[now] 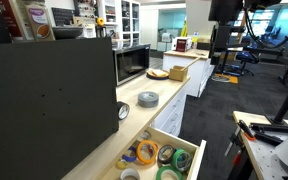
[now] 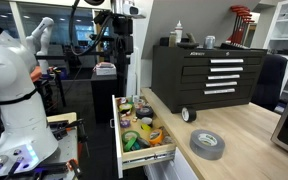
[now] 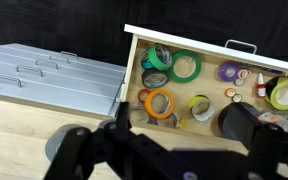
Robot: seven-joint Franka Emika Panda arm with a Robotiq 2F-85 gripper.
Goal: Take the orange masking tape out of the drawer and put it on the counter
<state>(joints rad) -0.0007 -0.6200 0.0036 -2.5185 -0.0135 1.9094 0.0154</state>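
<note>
The orange masking tape (image 3: 160, 104) lies flat in the open drawer (image 3: 246, 146), near one end, among green, yellow and purple rolls. It also shows in both exterior views (image 1: 146, 152) (image 2: 148, 134). The drawer (image 1: 192, 160) (image 2: 120, 140) is pulled out below the beige counter (image 1: 134, 95) (image 2: 249, 130). My gripper (image 3: 179, 130) hangs high above the drawer with its dark fingers apart and nothing between them. In both exterior views it is up on the arm (image 1: 222, 50) (image 2: 119, 48), well clear of the tapes.
A larger grey roll (image 1: 148, 98) (image 2: 207, 145) lies on the counter beside the drawer. A black tool chest (image 2: 209, 70) (image 1: 44, 100) stands on the counter. A microwave (image 1: 132, 62) stands further along. A green roll (image 3: 184, 66) lies near the orange tape.
</note>
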